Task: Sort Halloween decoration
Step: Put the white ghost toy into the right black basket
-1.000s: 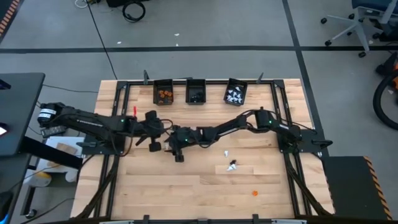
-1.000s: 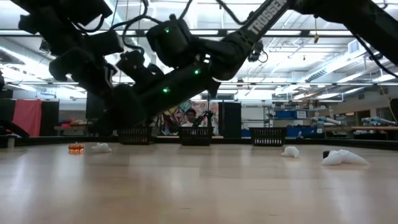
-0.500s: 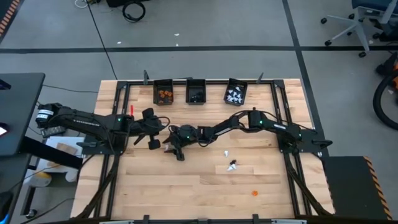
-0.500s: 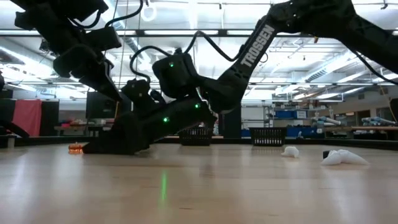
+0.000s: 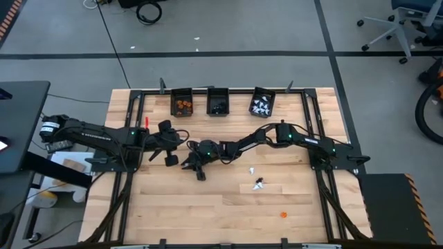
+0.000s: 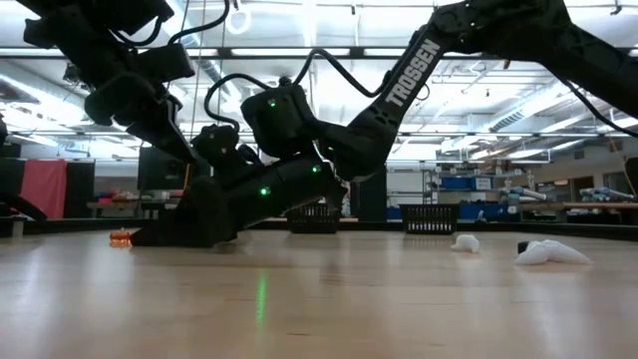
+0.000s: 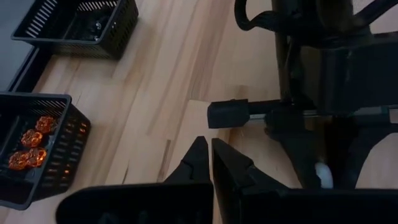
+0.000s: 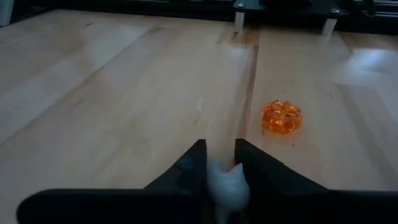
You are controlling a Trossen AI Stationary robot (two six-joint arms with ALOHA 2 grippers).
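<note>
Wood tabletop (image 5: 208, 207): R gripper (image 8: 219, 163) clamped on white trinket (image 8: 225, 182), orange pumpkin (image 8: 281, 117) nearby.

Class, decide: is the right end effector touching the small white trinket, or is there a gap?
Touching. The right wrist view shows the white trinket pinched between the right end effector's two dark fingers, with no gap on either side.
</note>
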